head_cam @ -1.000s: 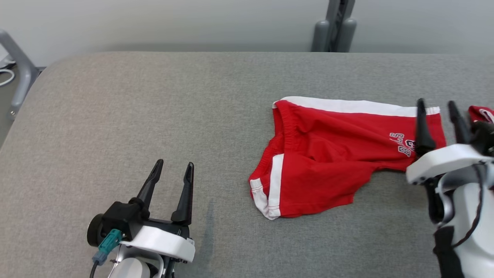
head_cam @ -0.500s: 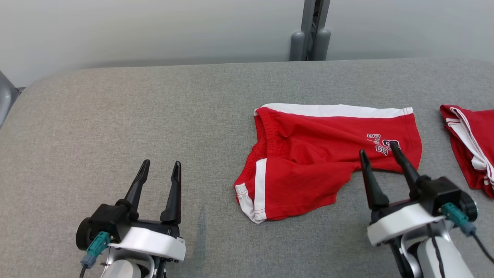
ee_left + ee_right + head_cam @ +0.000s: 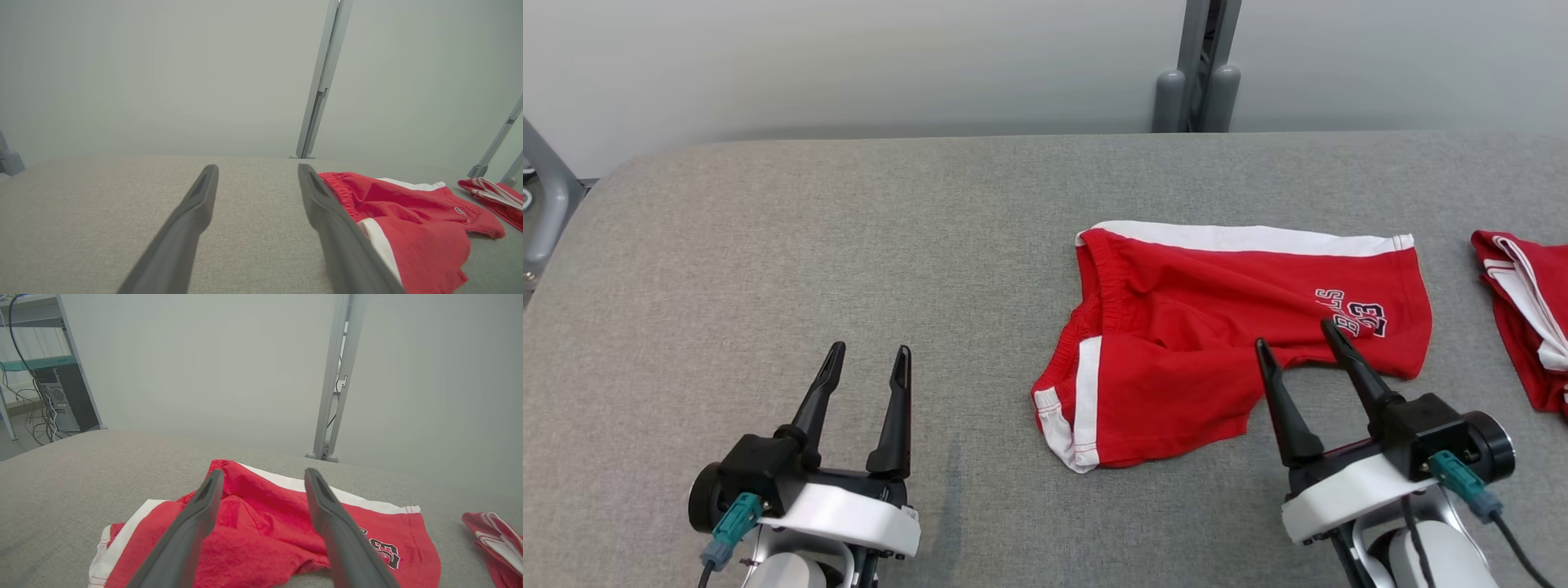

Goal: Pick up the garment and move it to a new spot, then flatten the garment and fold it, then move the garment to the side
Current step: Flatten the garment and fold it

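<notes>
Red shorts (image 3: 1176, 384) just ahead of wide-spread right gripper (image 3: 1294, 333), perhaps apart

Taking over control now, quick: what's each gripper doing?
Left gripper: open, holding nothing.
Right gripper: open, holding nothing, fingers pointing at the shorts.

both arms sit low, left gripper (image 3: 865, 361) and right gripper (image 3: 1298, 341) spread wide with nothing between the fingers.
</notes>
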Robot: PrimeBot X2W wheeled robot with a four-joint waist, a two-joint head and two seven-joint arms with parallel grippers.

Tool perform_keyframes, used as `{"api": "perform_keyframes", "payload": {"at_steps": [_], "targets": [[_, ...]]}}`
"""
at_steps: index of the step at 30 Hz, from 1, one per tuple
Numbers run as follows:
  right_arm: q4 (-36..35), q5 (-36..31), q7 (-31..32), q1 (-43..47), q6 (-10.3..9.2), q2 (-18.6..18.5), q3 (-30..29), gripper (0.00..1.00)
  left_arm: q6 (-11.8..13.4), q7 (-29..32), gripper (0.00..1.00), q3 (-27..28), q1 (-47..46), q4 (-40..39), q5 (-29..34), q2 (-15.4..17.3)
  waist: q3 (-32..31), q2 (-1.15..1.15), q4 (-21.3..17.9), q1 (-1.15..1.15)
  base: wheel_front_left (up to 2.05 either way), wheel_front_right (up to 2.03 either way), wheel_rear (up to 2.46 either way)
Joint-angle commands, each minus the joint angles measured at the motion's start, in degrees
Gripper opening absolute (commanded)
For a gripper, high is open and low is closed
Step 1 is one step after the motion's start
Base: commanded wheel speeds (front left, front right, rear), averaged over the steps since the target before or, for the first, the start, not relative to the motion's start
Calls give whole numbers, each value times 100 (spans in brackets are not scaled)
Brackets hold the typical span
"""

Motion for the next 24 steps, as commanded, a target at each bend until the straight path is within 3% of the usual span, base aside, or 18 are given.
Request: {"api": "perform_keyframes", "payload": {"at_steps": [1,5,6,9,13,22,23,24], "targets": [[-39,-42,4,28,-4,-24,53,100,5,-23,100,4,54,3,1,21,-6,0,22,0,0,0,0],[-42,-163,19,26,-4,-21,581,100,32,-23,100,-43,59,21,-13,22,-4,0,112,0,0,0,0],[103,-165,184,-3,-5,-29,1128,100,48,-23,100,-87,23,31,-63,21,31,0,236,0,0,0,0],[477,-145,450,-99,-5,-30,1645,100,73,-23,100,-161,-10,55,-147,21,87,0,496,0,0,0,0],[972,-262,691,-186,-5,-30,1523,100,83,-23,100,-225,2,89,-223,21,168,0,822,0,0,0,0],[1330,-199,783,-281,-5,-28,1388,100,73,-23,100,-239,-52,97,-237,21,284,0,970,0,0,0,0],[1363,-183,800,-302,-5,-29,1373,93,74,-23,100,-237,-57,98,-235,21,302,0,972,0,0,0,0],[1390,-157,805,-317,-5,-29,1357,34,74,-23,100,-240,-68,104,-228,21,314,0,973,0,0,0,0]]}}
